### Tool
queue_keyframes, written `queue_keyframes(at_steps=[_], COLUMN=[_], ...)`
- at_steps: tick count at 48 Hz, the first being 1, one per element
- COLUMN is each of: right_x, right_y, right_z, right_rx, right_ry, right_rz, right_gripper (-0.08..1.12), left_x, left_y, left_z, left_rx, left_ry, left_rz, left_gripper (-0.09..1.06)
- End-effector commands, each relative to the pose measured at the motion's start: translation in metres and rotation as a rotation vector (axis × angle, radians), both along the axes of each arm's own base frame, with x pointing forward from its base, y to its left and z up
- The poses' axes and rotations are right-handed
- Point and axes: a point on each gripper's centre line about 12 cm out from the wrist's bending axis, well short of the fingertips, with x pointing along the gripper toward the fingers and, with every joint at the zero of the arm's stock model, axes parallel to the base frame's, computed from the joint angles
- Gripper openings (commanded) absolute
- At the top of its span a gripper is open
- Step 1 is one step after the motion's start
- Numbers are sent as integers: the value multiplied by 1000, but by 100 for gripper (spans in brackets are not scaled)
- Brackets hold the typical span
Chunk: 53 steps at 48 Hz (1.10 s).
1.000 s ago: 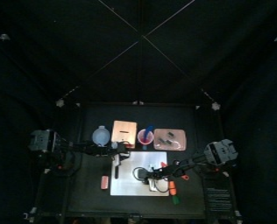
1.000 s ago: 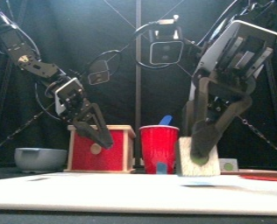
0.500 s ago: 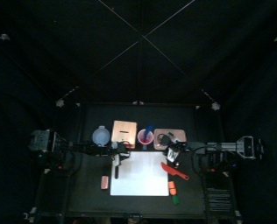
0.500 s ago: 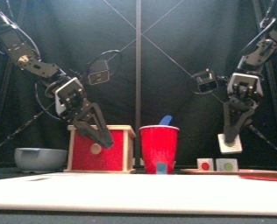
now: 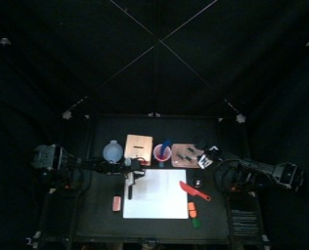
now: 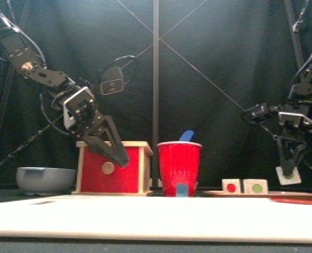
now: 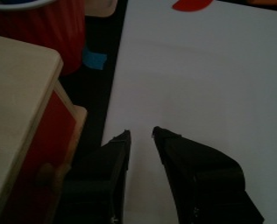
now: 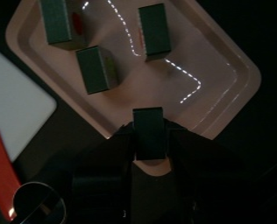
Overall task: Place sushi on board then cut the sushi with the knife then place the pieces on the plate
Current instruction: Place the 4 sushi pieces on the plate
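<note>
- Finishing the last step is what you are on: moving the cut pieces to the pink tray [image 8: 211, 66].
- Your right fingers [image 6: 288, 153] are clamped on one dark green sushi piece [image 8: 148, 131], which stands upright between them.
- That piece hangs low over the tray's outer end, close to the rim. I cannot tell from these views whether its base touches the tray yet.
- Three other pieces [image 8: 96, 70] already stand on the tray, spaced apart further in from the held one, so it has a clear patch to itself.
- Beside the tray, the white board [image 5: 157, 200] looks bare of sushi, so this is probably the last piece.
- The red knife [image 5: 194, 189] lies at the board's edge nearest the tray. Cutting looks done.
- Your left fingers [image 7: 194, 166] are well apart from the tray, low over the board near the wooden box [image 6: 113, 168]. They show a narrow gap and hold nothing, so you can leave that arm where it is.
- For the next move, lower the piece until it sits flat on the tray, inside the rim.
- Then spread the right fingers just enough to let go, and lift straight up.
- Watch two things as you do it: so near the rim the piece could tip off onto the bench, and a sideways pull-out could knock over the nearest standing piece.
</note>
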Motion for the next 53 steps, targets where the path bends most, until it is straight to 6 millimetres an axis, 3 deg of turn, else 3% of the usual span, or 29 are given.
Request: queue_keyframes(at_steps=[1, 16, 32, 40, 53], right_x=[0, -5, 1, 12, 27], right_y=[-7, -15, -10, 3, 17], right_z=[2, 1, 30, 46, 55], right_rx=[-31, -79, -137, -165, -192], right_ry=[-36, -105, -196, -290, -373], right_rz=[-20, -68, -35, 29, 120], right_gripper=[59, 78, 79, 79, 79], left_x=[8, 9, 8, 8, 8], left_y=[0, 0, 0, 0, 0], left_z=[13, 14, 13, 13, 14], left_rx=[5, 4, 1, -2, 0], left_ry=[-46, -47, -46, -46, -48], left_rz=[-4, -3, -1, 3, 2], left_gripper=[70, 70, 70, 70, 70])
